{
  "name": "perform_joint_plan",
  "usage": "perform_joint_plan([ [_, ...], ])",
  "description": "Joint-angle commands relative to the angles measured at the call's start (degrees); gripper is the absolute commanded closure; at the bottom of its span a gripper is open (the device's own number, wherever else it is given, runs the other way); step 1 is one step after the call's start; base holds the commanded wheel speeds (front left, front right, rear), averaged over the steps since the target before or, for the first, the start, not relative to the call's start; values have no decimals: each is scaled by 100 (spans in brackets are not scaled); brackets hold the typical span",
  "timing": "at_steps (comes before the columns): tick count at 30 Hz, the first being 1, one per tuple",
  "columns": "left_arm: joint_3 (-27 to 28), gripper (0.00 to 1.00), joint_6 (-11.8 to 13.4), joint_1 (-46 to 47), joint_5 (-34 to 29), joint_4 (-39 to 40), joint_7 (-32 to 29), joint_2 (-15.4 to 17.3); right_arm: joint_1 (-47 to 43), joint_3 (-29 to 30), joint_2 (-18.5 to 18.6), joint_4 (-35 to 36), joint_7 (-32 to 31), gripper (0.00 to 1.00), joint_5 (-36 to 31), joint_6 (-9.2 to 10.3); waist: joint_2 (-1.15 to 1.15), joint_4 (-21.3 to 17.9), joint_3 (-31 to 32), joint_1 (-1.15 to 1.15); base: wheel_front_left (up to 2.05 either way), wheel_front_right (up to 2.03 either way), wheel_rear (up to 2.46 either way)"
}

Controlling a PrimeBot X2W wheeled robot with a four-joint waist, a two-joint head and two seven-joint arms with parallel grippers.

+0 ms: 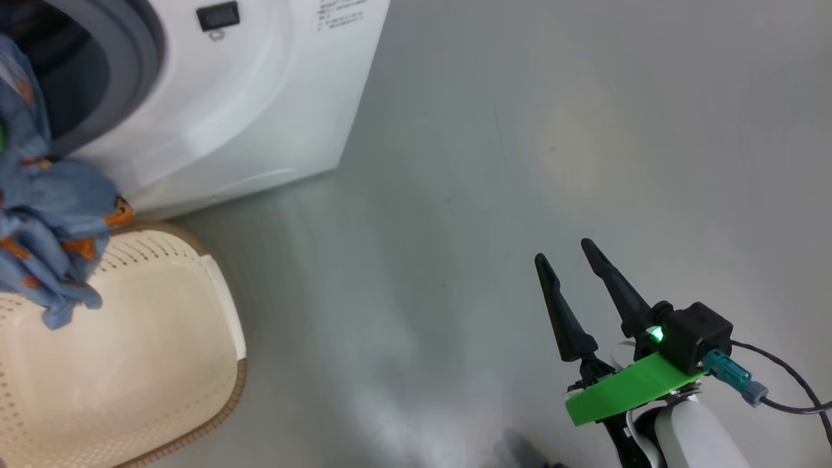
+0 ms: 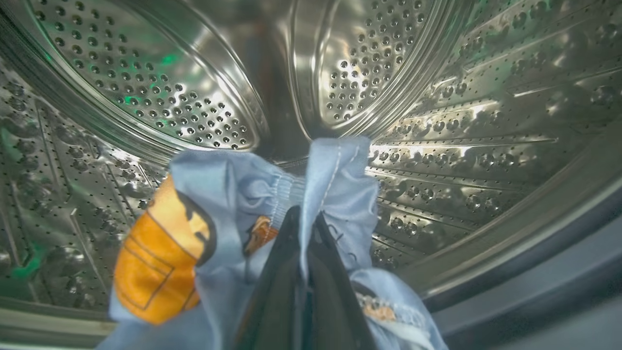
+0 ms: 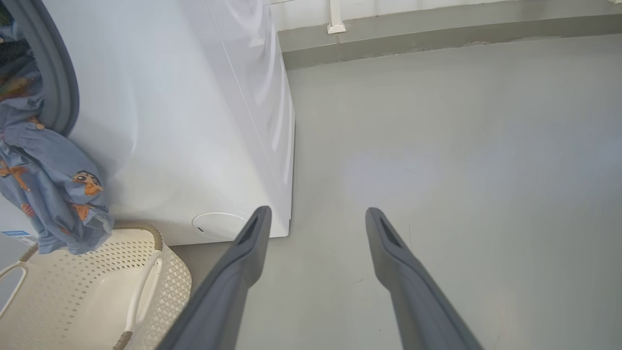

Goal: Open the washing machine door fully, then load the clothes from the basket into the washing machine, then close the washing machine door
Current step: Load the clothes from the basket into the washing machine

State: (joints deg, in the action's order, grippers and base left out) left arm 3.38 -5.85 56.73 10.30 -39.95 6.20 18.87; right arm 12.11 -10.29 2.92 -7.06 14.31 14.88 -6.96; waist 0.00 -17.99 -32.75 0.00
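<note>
The white washing machine (image 1: pixel 260 97) stands at the upper left with its grey gasket (image 1: pixel 140 58) exposed. A light blue garment (image 1: pixel 52 221) with orange marks hangs from the drum opening down over the cream basket (image 1: pixel 143 338). In the left wrist view my left gripper (image 2: pixel 306 218) is shut on that blue garment (image 2: pixel 223 194), held at the mouth of the steel drum (image 2: pixel 194 87). My right gripper (image 1: pixel 565 253) stands open over the bare floor at the lower right, nothing between its fingers (image 3: pixel 252 243). The door is out of view.
Grey floor (image 1: pixel 552 130) spreads to the right of the machine. A wall base (image 3: pixel 437 29) runs behind it. The basket (image 3: pixel 73 291) sits right against the machine's front, near a small round cover (image 3: pixel 218 224) and a blue label (image 3: pixel 14 234).
</note>
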Motion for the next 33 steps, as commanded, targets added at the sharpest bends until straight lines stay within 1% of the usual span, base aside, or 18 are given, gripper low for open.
perform_joint_plan([
  [1, 15, 100, -15, 253, -79, 42, -67, 315, 59, -134, -3, 146, 68, 0, 126, -53, 0, -49, -256, 0, 0, 0, 0],
  [6, -164, 100, -42, 732, -143, -230, -191, 384, 153, -199, -4, 177, 68, 0, 197, -53, 0, -59, -492, 0, 0, 0, 0],
  [13, -400, 100, -53, 1370, -278, -533, -171, 444, 222, -292, -4, 156, 68, 0, 313, -53, 0, -82, -744, 0, 0, 0, 0],
  [22, -783, 100, -117, 2230, -327, -1328, -1355, 510, 237, -368, -4, 138, 69, 0, 351, -53, 0, -120, -878, 0, 0, 0, 0],
  [25, -849, 100, -117, 2418, -342, -1432, -1425, 537, 242, -392, -4, 131, 69, 0, 369, -53, 0, -132, -897, 0, 0, 0, 0],
  [28, -946, 100, -34, 2556, -455, -1384, -1104, 588, 247, -410, -4, 135, 69, 0, 390, -53, 0, -141, -922, 0, 0, 0, 0],
  [33, -1202, 100, 99, 2727, -761, -1181, 61, 703, 267, -436, -4, 140, 69, 0, 421, -53, 0, -161, -968, 0, 0, 0, 0],
])
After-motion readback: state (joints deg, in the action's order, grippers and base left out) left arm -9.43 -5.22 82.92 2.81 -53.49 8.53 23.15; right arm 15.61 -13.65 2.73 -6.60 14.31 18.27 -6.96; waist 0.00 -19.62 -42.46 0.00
